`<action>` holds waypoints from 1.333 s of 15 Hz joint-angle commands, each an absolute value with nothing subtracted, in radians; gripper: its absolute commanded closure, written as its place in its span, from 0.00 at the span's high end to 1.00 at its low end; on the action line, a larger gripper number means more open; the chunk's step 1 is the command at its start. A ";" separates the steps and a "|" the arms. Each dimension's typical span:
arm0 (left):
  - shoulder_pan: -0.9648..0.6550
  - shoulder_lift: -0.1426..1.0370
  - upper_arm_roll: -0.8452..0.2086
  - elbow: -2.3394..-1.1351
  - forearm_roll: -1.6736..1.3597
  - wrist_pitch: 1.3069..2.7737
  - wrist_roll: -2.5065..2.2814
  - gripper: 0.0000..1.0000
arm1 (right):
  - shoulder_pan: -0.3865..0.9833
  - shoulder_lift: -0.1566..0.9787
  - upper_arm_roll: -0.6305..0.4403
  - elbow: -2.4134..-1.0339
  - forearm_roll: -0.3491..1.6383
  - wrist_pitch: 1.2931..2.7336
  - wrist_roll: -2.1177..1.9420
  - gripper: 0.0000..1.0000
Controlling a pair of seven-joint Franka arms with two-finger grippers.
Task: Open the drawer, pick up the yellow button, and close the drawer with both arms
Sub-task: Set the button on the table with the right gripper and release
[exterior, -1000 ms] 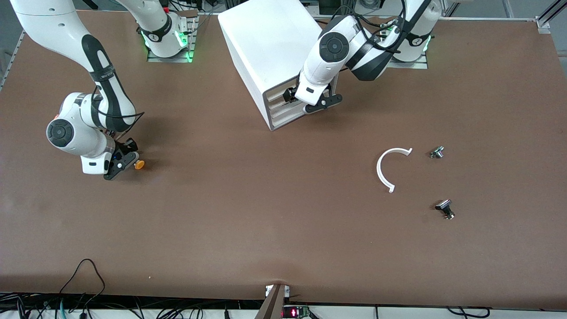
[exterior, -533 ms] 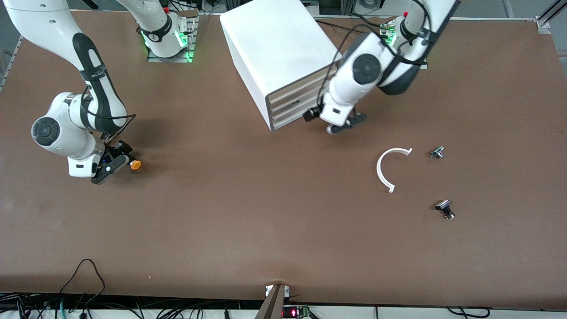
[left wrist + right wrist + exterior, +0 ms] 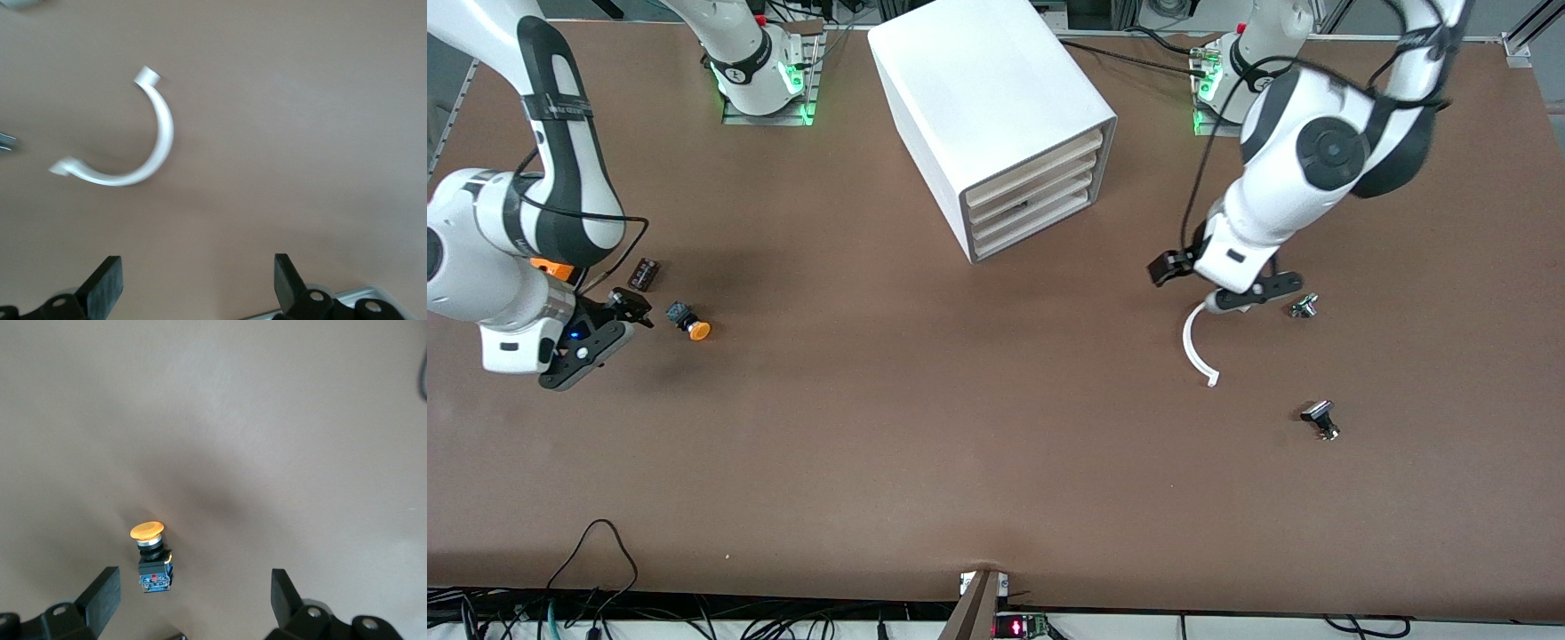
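The button [image 3: 691, 324], orange cap on a black body, lies on its side on the table toward the right arm's end. In the right wrist view the button [image 3: 152, 555] sits just ahead of my right gripper [image 3: 193, 597], which is open and not touching it. My right gripper [image 3: 607, 332] hovers high beside the button. The white cabinet [image 3: 987, 98] stands at the back middle, and its top drawer [image 3: 1036, 160] is pushed in flush with the lower ones. My left gripper [image 3: 1218, 284] is open and empty over a white curved piece [image 3: 1193, 345]; the left wrist view shows the left gripper [image 3: 197, 283] well short of that curved piece [image 3: 159, 133].
A small black part [image 3: 645, 273] and an orange box [image 3: 550, 264], partly hidden by the right arm, lie near the button. Two black-and-silver parts [image 3: 1304, 306] [image 3: 1320, 418] lie toward the left arm's end. Cables hang along the table's front edge.
My right gripper opened, let go of the button and drew back toward its end of the table. The left arm swung away from the cabinet front to over the white curved piece.
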State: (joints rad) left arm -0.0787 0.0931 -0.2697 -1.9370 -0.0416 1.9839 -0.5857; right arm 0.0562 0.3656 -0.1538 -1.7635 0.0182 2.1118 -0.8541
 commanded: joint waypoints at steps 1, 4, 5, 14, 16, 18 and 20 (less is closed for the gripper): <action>-0.068 0.038 -0.232 -1.853 0.008 1.823 -0.432 1.00 | 0.038 0.367 -0.123 -1.654 0.070 1.985 -0.757 1.00; -0.035 -0.017 -0.187 -1.830 0.009 1.766 -0.286 1.00 | 0.038 0.364 -0.120 -1.579 0.166 1.898 -0.709 1.00; -0.031 -0.035 -0.166 -1.830 0.011 1.757 -0.229 1.00 | 0.038 0.359 -0.120 -1.572 0.166 1.888 -0.709 1.00; 0.003 -0.072 -0.120 -1.809 0.009 1.713 -0.153 1.00 | 0.038 0.288 -0.094 -1.492 0.076 1.766 -0.620 1.00; 0.005 -0.072 -0.118 -1.809 0.009 1.713 -0.156 1.00 | 0.038 0.282 -0.081 -1.434 0.045 1.665 -0.568 1.00; 0.012 -0.072 -0.118 -1.809 0.009 1.713 -0.156 1.00 | 0.038 0.272 -0.083 -1.381 0.040 1.552 -0.522 1.00; 0.014 -0.071 -0.118 -1.806 0.008 1.720 -0.156 1.00 | 0.038 0.253 -0.080 -1.339 -0.020 1.484 -0.500 1.00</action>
